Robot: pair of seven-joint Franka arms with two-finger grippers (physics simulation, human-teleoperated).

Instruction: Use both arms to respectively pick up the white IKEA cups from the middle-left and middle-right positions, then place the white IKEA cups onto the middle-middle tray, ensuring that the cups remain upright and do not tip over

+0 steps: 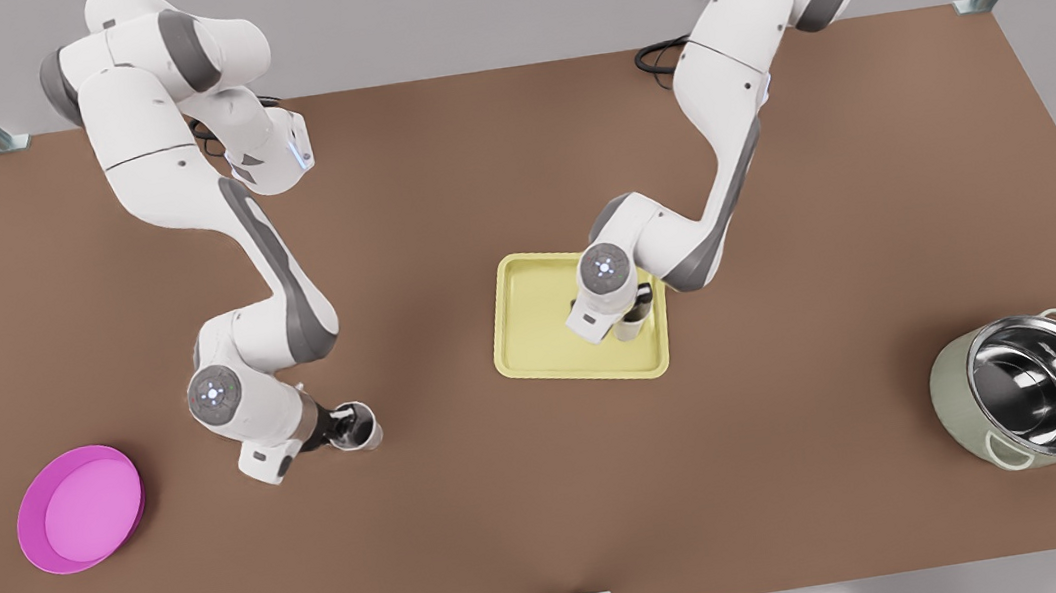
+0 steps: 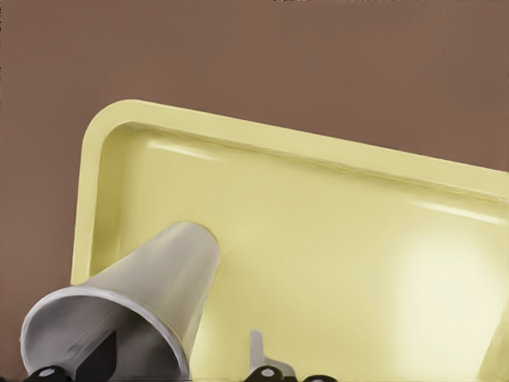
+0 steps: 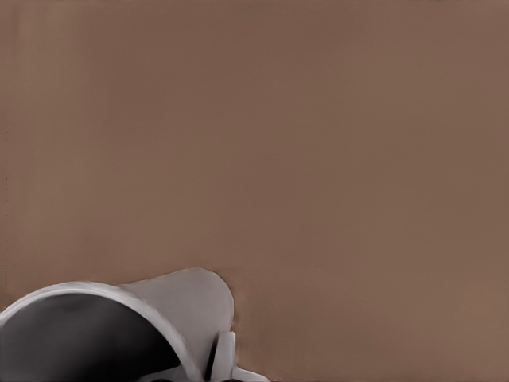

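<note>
On a brown table (image 1: 552, 495), the pale yellow tray (image 1: 533, 336) sits mid-table. Over its right side in the front view, the left gripper (image 1: 626, 317) is open around the wall of a white cup (image 1: 633, 325), one finger (image 2: 262, 362) outside it. Well apart, beside the front view's pink dish (image 1: 80, 508), the right gripper (image 1: 343, 428) pinches the other cup's (image 1: 360, 428) rim above bare tabletop.

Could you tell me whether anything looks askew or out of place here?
Nothing is spilled or damaged. One white cup is on the tray, its wall between the left tool's open fingers; the other cup, gripped by the right tool, is over the bare table.
</note>
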